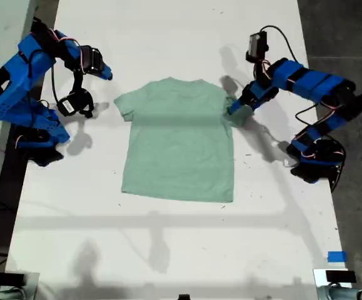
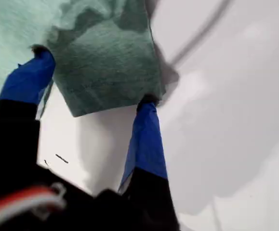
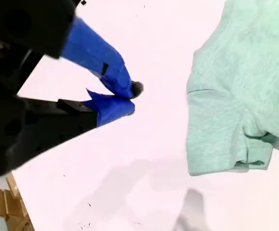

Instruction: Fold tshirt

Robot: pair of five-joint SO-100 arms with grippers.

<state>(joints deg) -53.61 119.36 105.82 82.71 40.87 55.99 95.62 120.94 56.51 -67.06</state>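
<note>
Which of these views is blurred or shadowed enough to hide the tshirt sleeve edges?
Exterior view: sharp; arm shadows cross the table, some over the tshirt. First wrist view: soft focus, shadow beside the sleeve between my first gripper fingers. Second wrist view: bright, washed-out table; sleeve edge clear.

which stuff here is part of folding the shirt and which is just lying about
Part of the job:
- tshirt, flat on the white table
- my first gripper, jaws open around a sleeve
- my second gripper, jaws together, off the cloth

Just lying about:
- blue tape at the table edge
- cardboard boxes
</note>
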